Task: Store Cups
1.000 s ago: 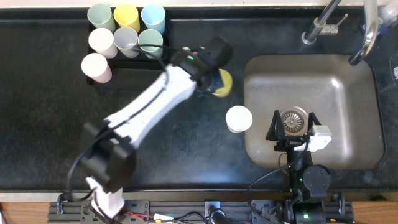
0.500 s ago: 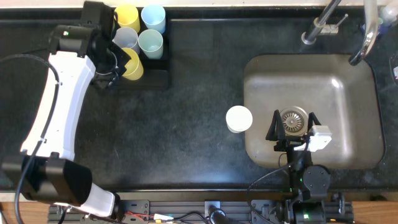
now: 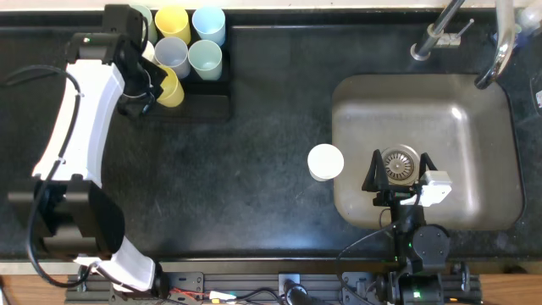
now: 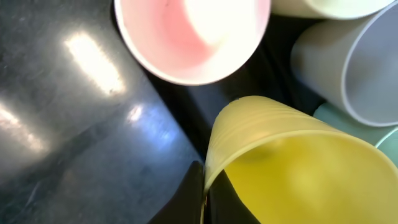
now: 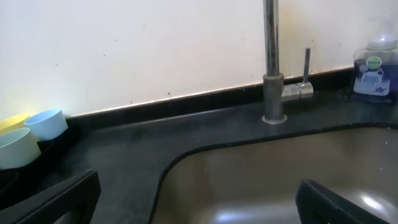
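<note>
My left gripper is at the black cup rack in the back left corner, shut on the rim of a yellow cup, which it holds tilted. In the left wrist view the rim of the yellow cup sits between the fingers, just beside a pink cup and a grey cup. The rack also holds yellow, blue, grey and teal cups. A white cup stands on the counter by the sink. My right gripper hangs open over the sink.
The steel sink takes up the right side, with the tap behind it and a soap bottle at the far right. Dark counter spreads between rack and sink.
My left arm has carried the yellow cup from the counter's middle to the rack, then shifted it slightly left. The pink cup is now under the arm in the top view. The right arm has not moved.
</note>
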Robot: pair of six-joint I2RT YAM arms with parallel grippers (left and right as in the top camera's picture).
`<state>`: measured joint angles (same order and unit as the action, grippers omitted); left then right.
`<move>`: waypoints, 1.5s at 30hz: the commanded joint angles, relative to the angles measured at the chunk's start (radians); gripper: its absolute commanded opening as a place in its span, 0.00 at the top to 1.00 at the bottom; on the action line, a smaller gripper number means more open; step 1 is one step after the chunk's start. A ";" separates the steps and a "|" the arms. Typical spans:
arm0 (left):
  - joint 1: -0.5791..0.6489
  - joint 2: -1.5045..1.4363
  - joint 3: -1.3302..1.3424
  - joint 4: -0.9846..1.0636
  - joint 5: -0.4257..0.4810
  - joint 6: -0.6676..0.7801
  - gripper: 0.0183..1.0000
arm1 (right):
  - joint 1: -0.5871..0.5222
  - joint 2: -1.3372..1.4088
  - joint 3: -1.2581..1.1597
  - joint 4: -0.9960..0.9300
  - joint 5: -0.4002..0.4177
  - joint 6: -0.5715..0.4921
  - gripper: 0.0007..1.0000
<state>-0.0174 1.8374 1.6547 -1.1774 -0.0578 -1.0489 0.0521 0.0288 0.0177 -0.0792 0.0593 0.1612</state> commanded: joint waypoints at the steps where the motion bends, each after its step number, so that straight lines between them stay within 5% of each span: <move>1: 0.005 0.033 -0.002 0.023 -0.015 -0.019 0.96 | -0.004 -0.006 -0.013 0.006 0.001 0.007 0.00; 32: 0.000 0.168 -0.002 0.066 -0.048 -0.019 0.96 | -0.004 -0.006 -0.013 0.006 0.001 0.007 0.00; 34: 0.000 0.168 -0.002 0.066 -0.048 -0.019 0.84 | -0.004 -0.006 -0.013 0.006 0.001 0.007 0.00; 37: 0.000 0.168 -0.002 0.066 -0.045 -0.019 0.08 | -0.004 -0.006 -0.013 0.006 0.001 0.007 0.00; 38: -0.001 0.167 -0.002 0.066 -0.044 -0.019 0.00 | -0.004 -0.006 -0.013 0.006 0.001 0.007 0.00; 45: -0.013 0.093 -0.002 0.065 -0.033 -0.019 0.00 | -0.004 -0.006 -0.013 0.006 0.001 0.007 0.00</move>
<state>-0.0196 1.9900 1.6543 -1.1099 -0.0872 -1.0561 0.0521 0.0288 0.0177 -0.0788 0.0593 0.1612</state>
